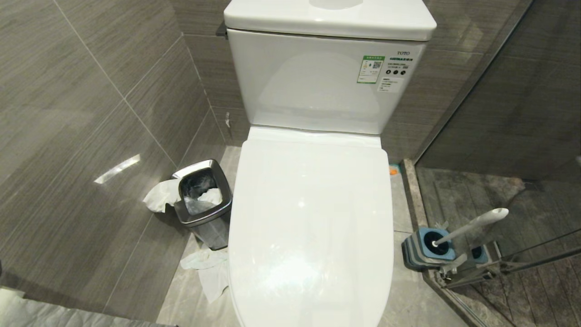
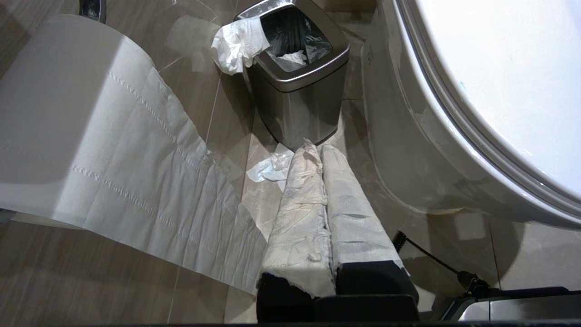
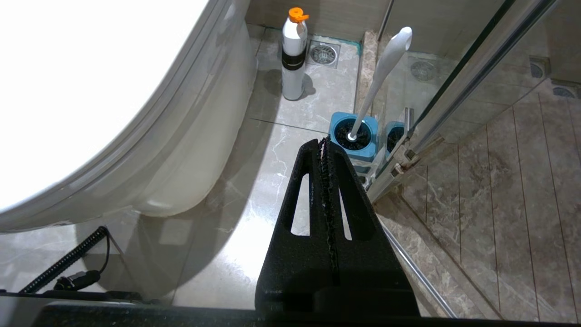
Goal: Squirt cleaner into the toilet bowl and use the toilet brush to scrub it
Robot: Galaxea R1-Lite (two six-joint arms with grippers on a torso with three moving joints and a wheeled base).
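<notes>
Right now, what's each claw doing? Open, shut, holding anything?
Left claw: shut, empty, well above the floor short of the steel bin.
Right claw: shut, empty, above the floor short of the toilet brush in its holder.

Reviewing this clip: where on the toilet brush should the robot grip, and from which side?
Probably the upper handle of the toilet brush, below its rounded end. It leans free toward the glass door, while the bristles sit sunk in the blue holder. Approach from the open floor side, jaws spanning the slim shaft.
</notes>
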